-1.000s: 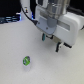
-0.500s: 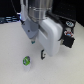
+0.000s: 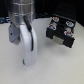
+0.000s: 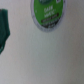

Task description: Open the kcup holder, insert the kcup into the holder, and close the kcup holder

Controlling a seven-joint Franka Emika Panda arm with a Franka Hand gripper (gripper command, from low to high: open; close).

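Exterior view, left to right: the arm's white claw point(image 3: 27, 59) hangs low over the white table point(image 3: 60, 67), its opening indiscernible; the black kcup holder point(image 3: 61, 32) stands to the right, pods blurred. Wrist view: the green-lidded kcup point(image 4: 48, 12) lies on the table, partly cropped.

A plain white table point(image 3: 52, 67) fills most of the exterior view, smooth and bare-looking; behind it lies a dark, shadowy backdrop point(image 3: 50, 6); towards the exterior view's right, near the table's far edge, sits a small cluster of multicoloured pods point(image 3: 55, 22) with pale lids, blurred; in the wrist view, a dark green shape point(image 4: 3, 30), cut off by the frame, is too blurred to identify.
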